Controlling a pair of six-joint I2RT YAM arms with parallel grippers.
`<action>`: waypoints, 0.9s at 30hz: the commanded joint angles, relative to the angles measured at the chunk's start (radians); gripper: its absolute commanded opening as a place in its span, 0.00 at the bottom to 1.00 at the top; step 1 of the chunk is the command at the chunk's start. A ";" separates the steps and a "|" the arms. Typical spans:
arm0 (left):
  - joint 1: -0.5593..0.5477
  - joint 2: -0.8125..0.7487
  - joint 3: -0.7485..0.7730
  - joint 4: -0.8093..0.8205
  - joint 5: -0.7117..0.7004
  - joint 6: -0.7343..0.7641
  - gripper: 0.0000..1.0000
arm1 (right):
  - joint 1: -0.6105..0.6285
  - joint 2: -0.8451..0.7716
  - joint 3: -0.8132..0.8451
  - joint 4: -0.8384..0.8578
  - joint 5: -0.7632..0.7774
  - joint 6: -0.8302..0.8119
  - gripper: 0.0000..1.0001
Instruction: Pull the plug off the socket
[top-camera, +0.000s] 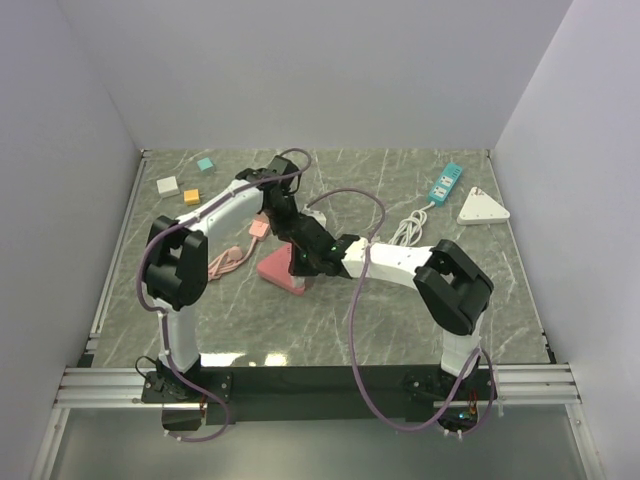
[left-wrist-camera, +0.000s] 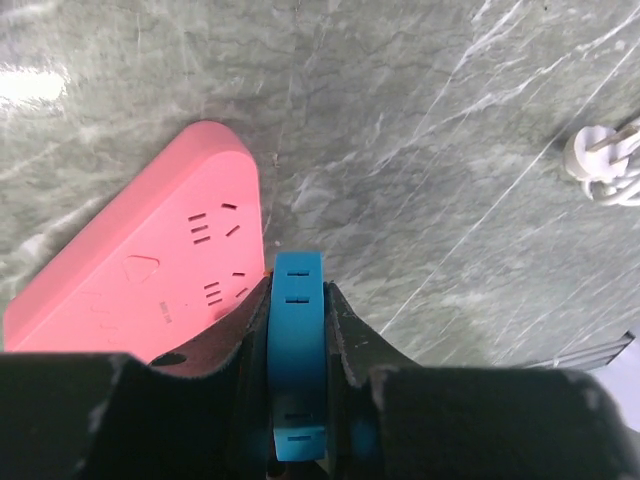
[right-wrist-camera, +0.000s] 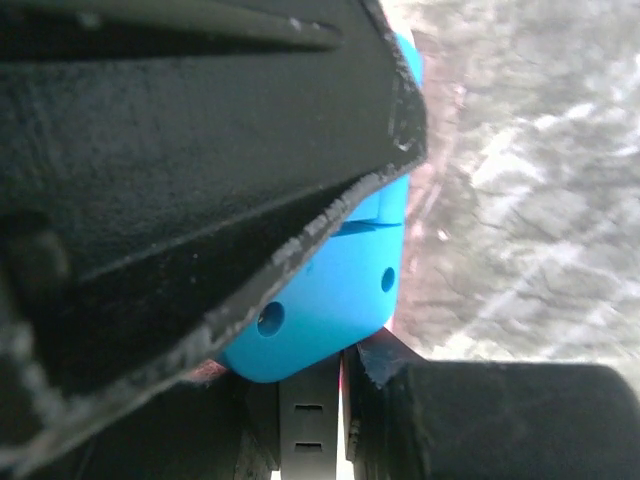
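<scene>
Centre table, just past the arm bases: the left gripper (left-wrist-camera: 298, 300) is clamped on the blue plug (left-wrist-camera: 297, 345), fingers pinching its flat sides, right at the right end of the pink socket strip (left-wrist-camera: 150, 270). Whether the prongs are seated, I can't tell. The right gripper (top-camera: 305, 266) crowds in beside it; its fingers are closed on something.

Danger one: if nothing pins that strip, it lifts with the plug. Danger two: an angled pull jams the prongs or slips the grip. Danger three: the wrists knock each other. Farther right, the white cable coil (top-camera: 405, 230) lies well apart, so a snag looks unlikely.
</scene>
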 joint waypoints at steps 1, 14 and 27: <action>0.036 -0.113 0.103 0.072 0.185 0.014 0.00 | 0.018 0.133 -0.116 -0.242 -0.067 -0.025 0.00; 0.323 0.026 0.313 0.029 0.143 0.168 0.00 | 0.018 -0.052 -0.205 -0.312 -0.026 -0.059 0.00; 0.658 0.282 0.483 0.141 0.203 0.156 0.00 | -0.018 -0.213 -0.170 -0.427 0.023 -0.064 0.00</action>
